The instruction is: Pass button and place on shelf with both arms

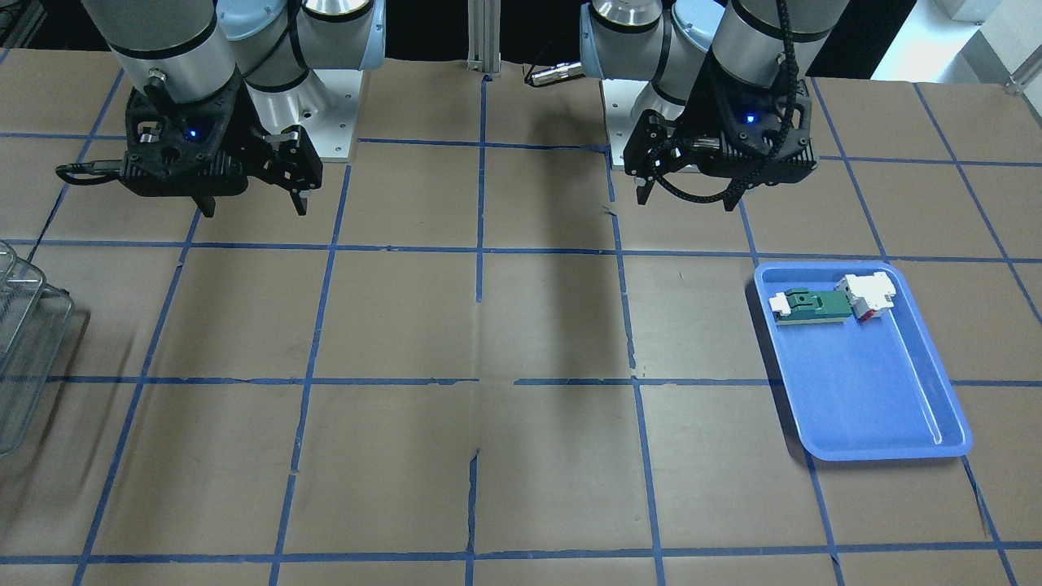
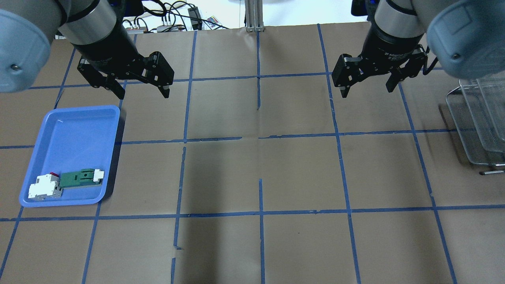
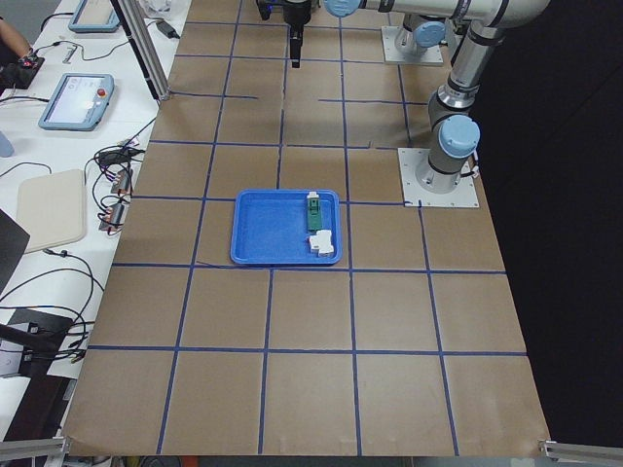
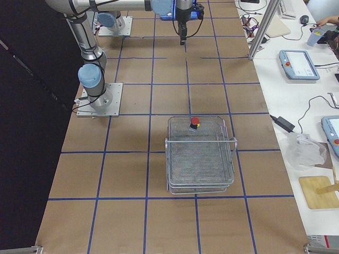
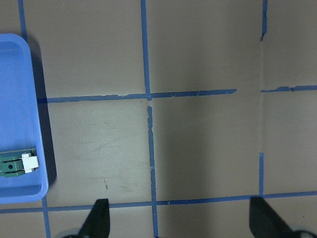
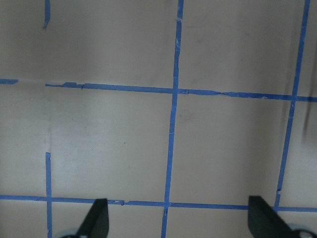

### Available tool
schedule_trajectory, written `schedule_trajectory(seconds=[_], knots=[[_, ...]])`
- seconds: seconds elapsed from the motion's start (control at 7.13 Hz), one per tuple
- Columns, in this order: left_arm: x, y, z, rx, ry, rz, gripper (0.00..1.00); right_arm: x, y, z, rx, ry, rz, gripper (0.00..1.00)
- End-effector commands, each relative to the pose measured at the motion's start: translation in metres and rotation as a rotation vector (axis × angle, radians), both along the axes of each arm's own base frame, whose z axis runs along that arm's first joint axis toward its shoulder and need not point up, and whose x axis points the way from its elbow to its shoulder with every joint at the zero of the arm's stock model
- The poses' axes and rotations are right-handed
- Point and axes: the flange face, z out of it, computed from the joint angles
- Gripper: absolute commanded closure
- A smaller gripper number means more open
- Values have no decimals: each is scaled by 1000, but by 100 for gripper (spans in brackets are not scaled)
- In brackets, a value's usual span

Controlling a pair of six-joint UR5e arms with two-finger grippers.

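The button (image 4: 195,122), red cap on a black body, stands inside the wire shelf (image 4: 200,153), at the shelf's end toward the table's middle; it shows only in the exterior right view. The shelf's edge also shows in the overhead view (image 2: 473,118) and the front view (image 1: 24,342). My left gripper (image 2: 143,94) (image 1: 685,199) is open and empty, above the table beside the blue tray. My right gripper (image 2: 367,91) (image 1: 254,209) is open and empty, above the table a little way from the shelf. Both wrist views show only paper between the fingers (image 5: 96,220) (image 6: 95,220).
A blue tray (image 2: 71,126) (image 1: 871,382) lies on my left side. It holds a white-and-red block (image 2: 45,187) and a green-and-white flat part (image 2: 81,177). Brown paper with blue tape lines covers the table. Cables and tablets lie beyond the far edge.
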Motion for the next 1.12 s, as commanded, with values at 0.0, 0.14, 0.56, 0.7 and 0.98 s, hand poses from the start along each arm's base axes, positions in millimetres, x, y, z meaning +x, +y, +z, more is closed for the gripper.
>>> schedule_trajectory(seconds=[0.0, 0.14, 0.56, 0.7, 0.98], knots=[[0, 0, 0, 0, -1, -3, 0, -2, -1, 1, -4, 1, -40, 0], [1, 0, 0, 0, -3, -2, 0, -11, -5, 1, -7, 2, -58, 0], [2, 0, 2, -5, -6, -2, 0, -29, -6, 1, -13, 1, -98, 0], [2, 0, 2, -5, -6, -2, 0, -29, -9, 3, -40, 0, -104, 0], [2, 0, 2, -5, -6, -2, 0, -28, -11, 2, -42, -12, -162, 0]])
